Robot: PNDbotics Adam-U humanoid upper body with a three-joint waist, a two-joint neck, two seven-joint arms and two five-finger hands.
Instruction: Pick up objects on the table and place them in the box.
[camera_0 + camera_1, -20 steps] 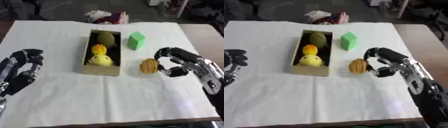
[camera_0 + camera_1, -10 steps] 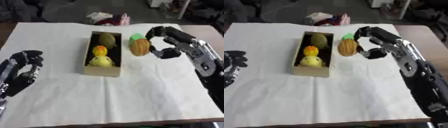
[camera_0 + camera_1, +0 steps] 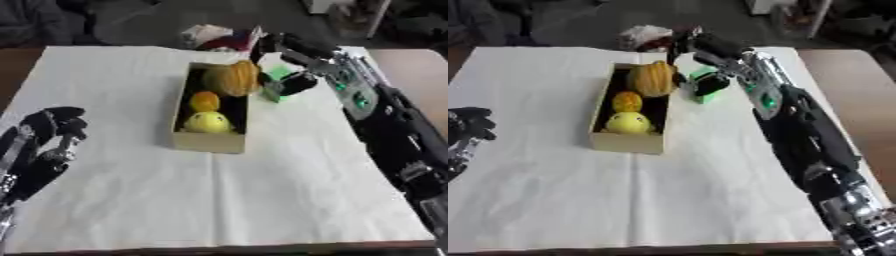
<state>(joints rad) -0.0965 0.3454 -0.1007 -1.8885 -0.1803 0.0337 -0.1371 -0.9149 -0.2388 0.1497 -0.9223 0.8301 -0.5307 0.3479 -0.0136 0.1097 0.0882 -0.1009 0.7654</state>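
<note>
White cloth (image 3: 289,170) covers the table, with a long cardboard box (image 3: 208,141) lying near its middle. At the far end of the box, the right hand (image 3: 284,62) curls its fingers round a ribbed orange-brown object (image 3: 231,79), holding it over the box's far compartment. Inside the box sit a small orange object (image 3: 205,101) and a yellow one (image 3: 208,122) nearer. Just right of the box, a green block (image 3: 703,85) rests, partly hidden by the fingers. At the left edge, the left hand (image 3: 45,145) hovers, fingers relaxed.
</note>
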